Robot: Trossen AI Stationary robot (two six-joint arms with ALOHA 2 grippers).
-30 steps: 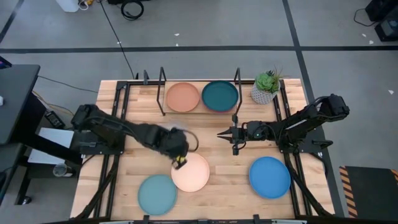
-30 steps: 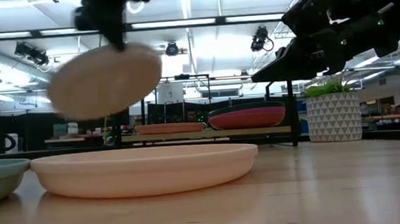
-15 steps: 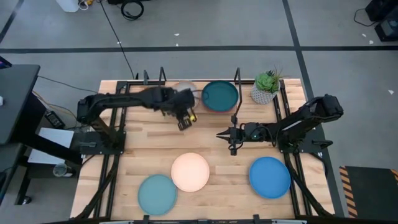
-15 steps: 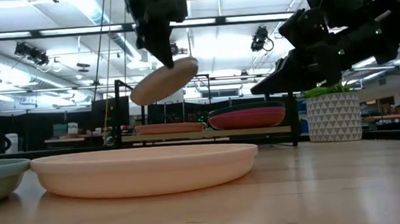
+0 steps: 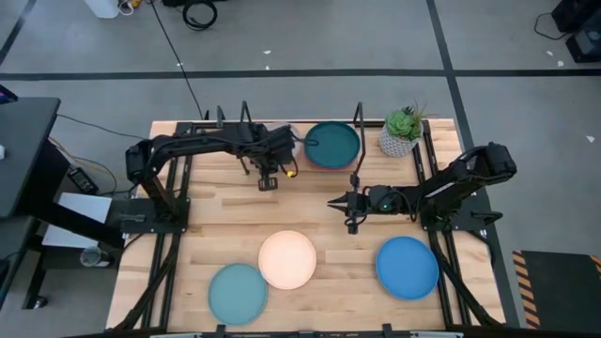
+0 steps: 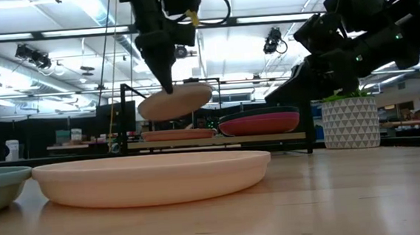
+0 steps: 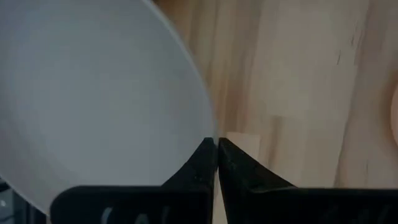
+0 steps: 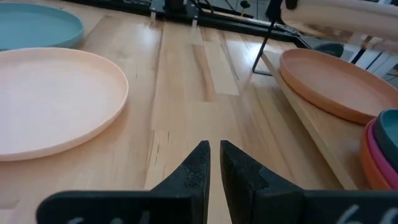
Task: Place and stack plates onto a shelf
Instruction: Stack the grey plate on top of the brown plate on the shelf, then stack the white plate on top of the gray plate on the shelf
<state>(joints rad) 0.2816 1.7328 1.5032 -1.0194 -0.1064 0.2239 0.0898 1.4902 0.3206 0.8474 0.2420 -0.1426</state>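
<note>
My left gripper (image 6: pixel 167 89) is shut on a pale plate (image 6: pixel 175 102) that looks light grey in the left wrist view (image 7: pixel 93 93). It hangs over the left half of the black wire shelf (image 6: pixel 219 140), above an orange plate (image 6: pixel 178 134) lying there. On the shelf's right half a dark teal plate (image 5: pixel 332 144) tops a stack with magenta under it (image 6: pixel 258 123). A peach-cream plate (image 5: pixel 287 259), a light blue plate (image 5: pixel 238 293) and a bright blue plate (image 5: pixel 407 267) lie flat on the table. My right gripper (image 5: pixel 349 202) is shut and hovers mid-table, touching nothing. My left gripper pinches the pale plate's rim (image 7: pixel 207 138) between its two fingers, coming from above and pointing down. The plate is lifted clear, close to level with a slight tilt, above the orange plate on the shelf.
A potted green plant (image 5: pixel 402 131) stands at the far right beside the shelf. Thin upright posts (image 5: pixel 357 117) rise from the shelf. Bare wood lies between the shelf and the three plates near the table's near edge.
My left gripper has carried the pale plate from above the peach-cream plate toward the far edge, to over the shelf's left half. The plate, steeply tilted before, now hangs nearly level. The right arm has barely moved.
</note>
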